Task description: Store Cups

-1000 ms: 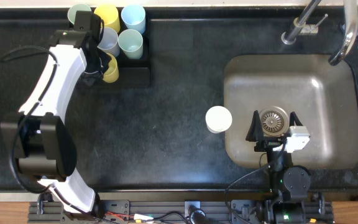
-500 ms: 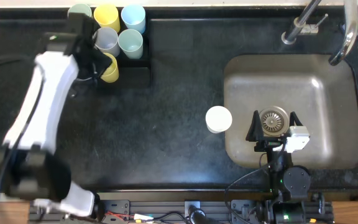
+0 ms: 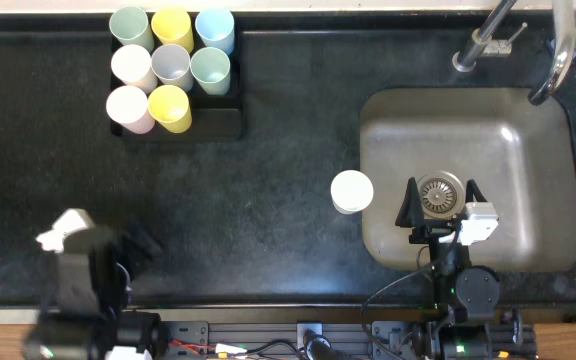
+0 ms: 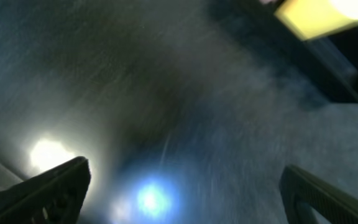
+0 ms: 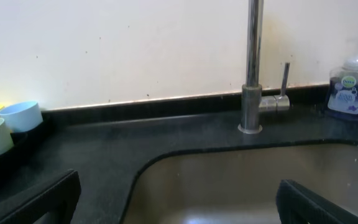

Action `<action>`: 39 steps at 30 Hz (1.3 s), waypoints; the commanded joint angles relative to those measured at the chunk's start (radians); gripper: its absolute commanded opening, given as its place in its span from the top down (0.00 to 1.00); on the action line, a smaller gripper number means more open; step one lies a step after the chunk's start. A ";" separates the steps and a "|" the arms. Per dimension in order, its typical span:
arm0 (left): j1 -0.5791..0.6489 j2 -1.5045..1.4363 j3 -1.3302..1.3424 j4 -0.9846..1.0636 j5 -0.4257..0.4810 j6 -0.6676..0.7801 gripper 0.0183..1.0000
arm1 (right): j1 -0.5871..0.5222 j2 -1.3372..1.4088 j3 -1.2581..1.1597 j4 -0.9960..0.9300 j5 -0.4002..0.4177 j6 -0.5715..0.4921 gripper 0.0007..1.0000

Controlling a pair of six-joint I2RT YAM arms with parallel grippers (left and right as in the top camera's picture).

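- Left gripper (image 4: 185,171): jaws wide apart, holding nothing. It has pulled back from the rack to the counter's front left corner and hangs over bare dark counter (image 3: 268,250).
- Change: the left arm no longer covers the black plastic cup rack (image 3: 220,122) at the rear left corner. Its left column now shows in full, with a pale pink plastic cup (image 3: 130,108) in the front slot, a white one (image 3: 133,65) behind it and a green one (image 3: 129,22) at the rear.
- Judgement: that placement is done. The rack holds eight cups and its front right slot is free.
- Remaining item: a white round plastic cup (image 3: 352,191) stands on the counter, just beside the left rim of the steel sink (image 3: 368,110) and well apart from the rack.
- Right gripper (image 5: 176,180): jaws wide apart and empty, over the sink basin near the white cup.
- Surroundings: a steel tap (image 3: 483,40) and a blue soap bottle (image 5: 352,93) stand along the rear edge. Neither lies between the cup and the rack.
- Obstruction: none seen on that stretch of counter.
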 commanded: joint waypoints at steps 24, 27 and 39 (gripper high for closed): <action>-0.001 -0.405 -0.596 0.970 0.214 0.693 0.00 | -0.003 -0.007 -0.013 0.006 -0.007 0.004 0.00; -0.001 -0.405 -0.596 0.970 0.214 0.693 0.00 | -0.004 -0.007 -0.013 0.006 -0.007 0.004 0.00; -0.001 -0.405 -0.596 0.969 0.214 0.693 0.00 | -0.003 -0.007 -0.014 0.006 -0.007 0.004 0.00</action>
